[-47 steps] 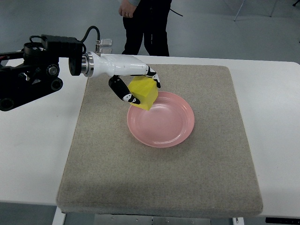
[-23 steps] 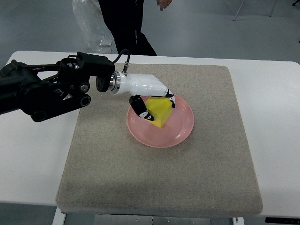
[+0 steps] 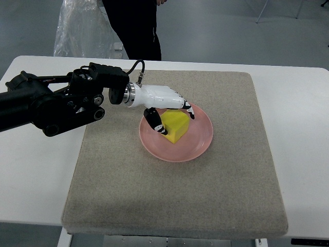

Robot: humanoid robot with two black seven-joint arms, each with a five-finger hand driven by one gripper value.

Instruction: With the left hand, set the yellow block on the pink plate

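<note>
A yellow block (image 3: 175, 126) rests on the pink plate (image 3: 198, 141), near the plate's middle. My left hand (image 3: 167, 110) reaches in from the left and is open around the block, thumb on its near-left side, fingers over its far edge. The hand's white back covers the block's upper left part. The right arm is out of view.
The plate sits on a grey felt mat (image 3: 175, 195) laid on a white table (image 3: 303, 128). A person in dark trousers (image 3: 134, 25) stands at the table's far edge, beside a clear plastic bag (image 3: 82, 31).
My left hand carried the block from the plate's left rim rightward and down onto the plate. The person at the back shifted left and the plastic bag came into view.
</note>
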